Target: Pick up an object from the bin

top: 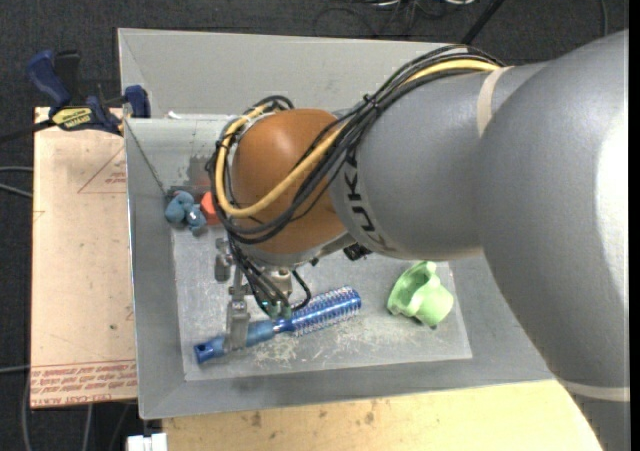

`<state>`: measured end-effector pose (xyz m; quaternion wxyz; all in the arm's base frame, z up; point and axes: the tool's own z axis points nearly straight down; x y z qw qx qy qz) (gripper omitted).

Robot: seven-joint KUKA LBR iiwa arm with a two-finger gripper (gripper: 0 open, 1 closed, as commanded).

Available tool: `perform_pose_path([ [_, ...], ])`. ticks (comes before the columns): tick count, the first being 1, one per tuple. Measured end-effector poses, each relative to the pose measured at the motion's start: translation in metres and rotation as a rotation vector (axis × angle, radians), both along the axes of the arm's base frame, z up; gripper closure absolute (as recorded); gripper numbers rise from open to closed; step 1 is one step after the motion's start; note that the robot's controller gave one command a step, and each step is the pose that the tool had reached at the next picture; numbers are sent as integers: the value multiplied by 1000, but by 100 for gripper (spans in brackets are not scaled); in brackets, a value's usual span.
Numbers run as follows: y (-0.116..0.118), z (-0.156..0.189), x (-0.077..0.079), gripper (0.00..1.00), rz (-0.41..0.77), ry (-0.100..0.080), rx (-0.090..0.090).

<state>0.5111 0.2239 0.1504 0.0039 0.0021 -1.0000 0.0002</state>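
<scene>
Blue brush [300, 317] lies left of green lump [420, 295]. Gripper [252, 317] low over handle, end farthest from lump. Opening: can't tell. Step: prob. grasp approach. Next: clamp handle, lift level.

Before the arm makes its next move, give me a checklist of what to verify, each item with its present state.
1. Gripper over a target: ok. It is low over the handle of the blue brush, near the front of the bin.
2. Grip on the brush: cannot tell.
3. Brush free of neighbours: ok. The green lump lies apart, to its right.
4. Back-left corner things out of the way: ok. The small blue thing and the red thing lie well away from the brush.
5. Room at the front wall: cannot tell. The handle's end lies close to it.
</scene>
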Motion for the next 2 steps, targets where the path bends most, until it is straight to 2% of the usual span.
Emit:
perform_pose_path([
  [1, -68, -82, -10, 0, 107, 0, -2],
  [2, -64, -78, -9, 100, 110, -7, 2],
])
